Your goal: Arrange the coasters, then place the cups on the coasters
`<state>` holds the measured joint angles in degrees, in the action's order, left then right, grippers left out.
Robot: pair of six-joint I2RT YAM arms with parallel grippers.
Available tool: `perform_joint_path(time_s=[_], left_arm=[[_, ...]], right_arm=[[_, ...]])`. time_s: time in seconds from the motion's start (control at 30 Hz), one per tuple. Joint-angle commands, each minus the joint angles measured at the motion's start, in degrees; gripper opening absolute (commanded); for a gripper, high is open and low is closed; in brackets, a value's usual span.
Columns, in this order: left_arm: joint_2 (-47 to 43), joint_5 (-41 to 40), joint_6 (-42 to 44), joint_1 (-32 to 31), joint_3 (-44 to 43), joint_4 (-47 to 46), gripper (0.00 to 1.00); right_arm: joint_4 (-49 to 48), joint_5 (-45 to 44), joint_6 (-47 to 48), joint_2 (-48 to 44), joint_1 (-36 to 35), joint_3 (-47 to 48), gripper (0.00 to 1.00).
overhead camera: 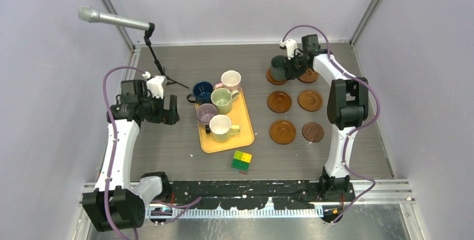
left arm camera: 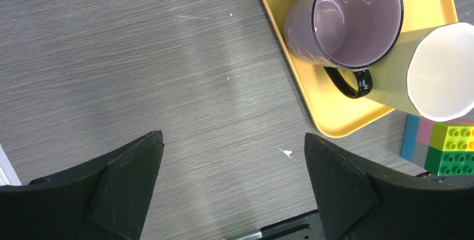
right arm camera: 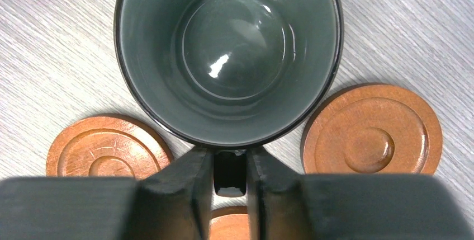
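1. The left gripper (overhead camera: pixel 169 110) is hovering over bare table (overhead camera: pixel 173 145) to the left of the tray, its jaws spread wide and holding nothing.
2. Five cups are standing upright, mouths up, crowded together on the yellow tray (overhead camera: pixel 245 123): the dark blue cup (overhead camera: pixel 202 90), the white-pink cup (overhead camera: pixel 230 79), the light green cup (overhead camera: pixel 222 100), the mauve cup (overhead camera: pixel 206 113) and the pale yellow-cream cup (overhead camera: pixel 220 127). The mauve one is showing a glossy black handle pointing toward the near edge. The cream one's handle is pointing right.
3. A yellow-green block (overhead camera: pixel 241 161) is lying on the table just beside the tray's near right corner.
4. Six round wooden coasters (overhead camera: pixel 279 101) are lying flat in two columns of three to the right of the tray. They are reddish-brown with raised rims and ringed centres, and the darker coaster (overhead camera: pixel 313 132) is sitting near-right.
5. The dark grey-green cup (right arm camera: pixel 229 55) is standing upright over the far-left coaster (overhead camera: pixel 276 82), its glazed inside shining. I cannot tell whether it is touching that disc.
6. The right gripper (right arm camera: pixel 229 164) is pinching that cup's dark handle between nearly closed jaws, the handle pointing to the near right.
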<state>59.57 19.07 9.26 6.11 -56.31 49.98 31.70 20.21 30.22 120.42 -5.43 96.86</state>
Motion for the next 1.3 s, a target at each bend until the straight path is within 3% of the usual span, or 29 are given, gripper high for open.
perform_joint_path(time_s=[0.0,0.13,0.2,0.47,0.7,0.83,0.97,1.27], left_arm=[[0.1,0.6,0.4,-0.1,-1.3,-0.1,1.00],[0.3,0.8,0.4,0.0,-1.3,-0.1,1.00],[0.2,0.6,0.5,-0.1,-1.4,0.0,1.00],[-0.4,1.8,1.2,-0.1,-2.0,1.5,1.00],[-1.6,1.9,1.6,-0.1,-3.0,3.3,1.00],[-2.3,2.0,1.4,-0.1,-2.9,4.1,1.00],[-2.6,2.1,1.3,-0.1,-3.5,5.6,1.00],[-6.1,1.5,2.0,-0.1,-3.1,7.9,1.00]], right_arm=[[-2.7,2.5,1.8,-1.3,0.7,2.4,0.36],[-2.0,3.4,2.1,-2.0,0.9,2.2,0.53],[-1.1,3.7,2.2,-2.9,0.9,2.4,0.58],[7.5,3.1,4.1,-12.0,0.9,2.3,0.69],[20.0,4.7,3.5,-21.4,-0.9,3.5,0.71],[24.2,2.0,2.2,-26.4,-8.0,1.0,0.72],[25.4,-1.4,-0.3,-29.3,-19.5,-2.2,0.71],[23.4,-0.1,-4.7,-27.0,-36.5,-7.5,0.71]])
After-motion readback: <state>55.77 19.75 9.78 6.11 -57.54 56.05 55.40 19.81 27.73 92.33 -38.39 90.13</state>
